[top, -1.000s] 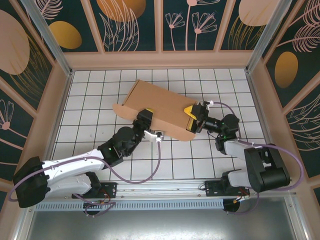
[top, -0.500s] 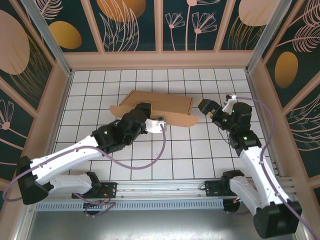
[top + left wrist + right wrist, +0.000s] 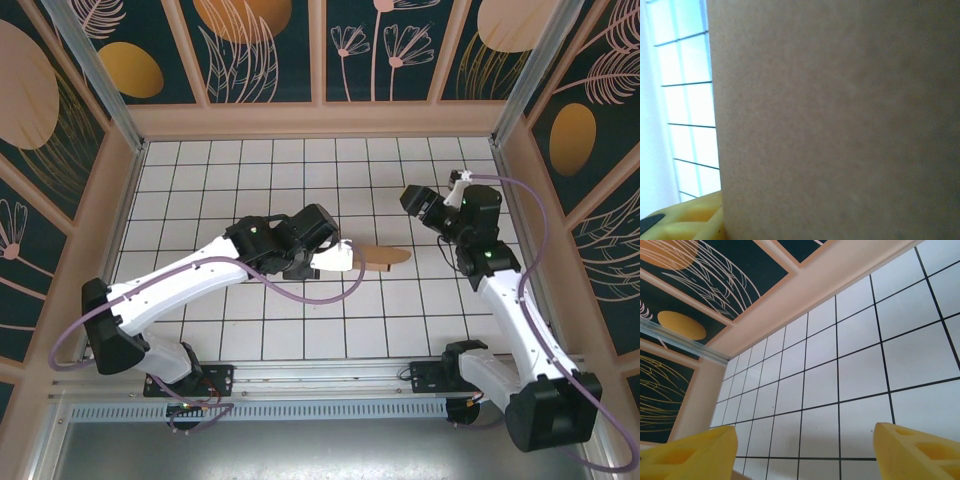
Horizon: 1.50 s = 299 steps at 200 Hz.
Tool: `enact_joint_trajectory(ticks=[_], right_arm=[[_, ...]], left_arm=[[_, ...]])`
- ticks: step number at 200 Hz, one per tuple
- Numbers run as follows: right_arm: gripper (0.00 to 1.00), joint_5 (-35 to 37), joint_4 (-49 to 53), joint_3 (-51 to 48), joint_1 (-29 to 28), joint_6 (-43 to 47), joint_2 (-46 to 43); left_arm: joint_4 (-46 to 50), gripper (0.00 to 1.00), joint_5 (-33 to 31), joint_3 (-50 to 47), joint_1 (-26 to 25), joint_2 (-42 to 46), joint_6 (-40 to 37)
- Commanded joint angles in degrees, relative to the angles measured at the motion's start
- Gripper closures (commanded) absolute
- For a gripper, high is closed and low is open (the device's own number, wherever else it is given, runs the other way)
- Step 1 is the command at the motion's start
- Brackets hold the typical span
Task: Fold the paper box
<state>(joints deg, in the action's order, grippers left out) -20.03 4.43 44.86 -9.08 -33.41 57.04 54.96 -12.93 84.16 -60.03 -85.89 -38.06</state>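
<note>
Plain brown paper box (image 3: 380,257), tipped nearly edge-on, a thin strip near the centre of the table (image 3: 200,170).

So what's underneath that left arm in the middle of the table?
The paper box: a brown cardboard strip pokes out past the left arm, over the gridded table. The arm covers the rest, so its shape and how it is held cannot be seen.

1. Reaches the left arm from its near-left base diagonally towards mid-desk, wrist turned rightwards.
2. Clamps the left claw (image 3: 343,260) on the paper box (image 3: 385,257), one yellow finger (image 3: 690,217) beside the cardboard.
3. Holds the right arm upright, with the right claw (image 3: 805,450) pointing left and its fingers spread wide.
</note>
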Motion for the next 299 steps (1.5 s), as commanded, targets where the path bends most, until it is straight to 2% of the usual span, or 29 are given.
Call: enact_joint_trajectory(ticks=[1,17,36,52,69,83,110,142,159,185,236,273,299], right_arm=[[0.35,-2.98,-5.49,1.02,0.08,-0.28,6.38],[0.48,-6.85,-6.63,2.73,-1.26,2.22,13.37],[0.55,-10.26,-1.62,8.62,-4.45,7.07,23.00],[0.65,-13.47,1.57,12.68,-6.65,9.84,31.21],[0.71,-18.62,2.49,15.46,-8.34,11.71,38.60],[0.74,-18.38,4.05,17.78,-9.83,13.74,42.78],[0.74,-16.54,6.90,21.42,-12.54,16.35,47.78],[0.73,-15.99,6.14,21.62,-13.33,16.71,47.63],[0.70,-14.54,5.87,21.09,-13.33,17.12,46.11],[0.64,-13.89,5.73,20.37,-13.16,17.66,43.76],[0.58,-14.08,5.37,19.91,-12.59,17.66,40.97],[0.50,-10.63,6.90,19.85,-12.28,19.70,36.79],[0.40,-8.62,6.85,19.13,-12.24,21.51,32.51]], left_arm=[[5.29,0.43,5.06,2.75,-0.17,-1.87,2.66],[5.34,0.41,6.45,2.61,-0.17,-2.94,2.74],[4.34,0.41,8.29,1.80,0.00,-3.72,2.32],[3.31,0.41,10.13,2.77,0.93,-5.16,2.88],[2.64,0.41,11.85,4.82,2.61,-7.34,4.08],[2.37,0.43,13.32,6.72,3.97,-9.10,5.03],[0.88,0.46,14.66,7.19,5.51,-10.91,6.35],[-1.21,0.46,14.59,4.86,6.47,-10.69,6.77],[-2.06,0.36,13.95,3.90,6.52,-10.22,7.01],[-3.42,0.28,12.51,2.31,6.56,-9.78,7.51],[-4.39,0.18,9.16,3.54,6.57,-9.09,6.73],[-4.79,0.10,6.36,4.00,6.57,-6.40,5.90],[-7.99,0.06,5.63,2.71,6.56,-3.37,5.34]])
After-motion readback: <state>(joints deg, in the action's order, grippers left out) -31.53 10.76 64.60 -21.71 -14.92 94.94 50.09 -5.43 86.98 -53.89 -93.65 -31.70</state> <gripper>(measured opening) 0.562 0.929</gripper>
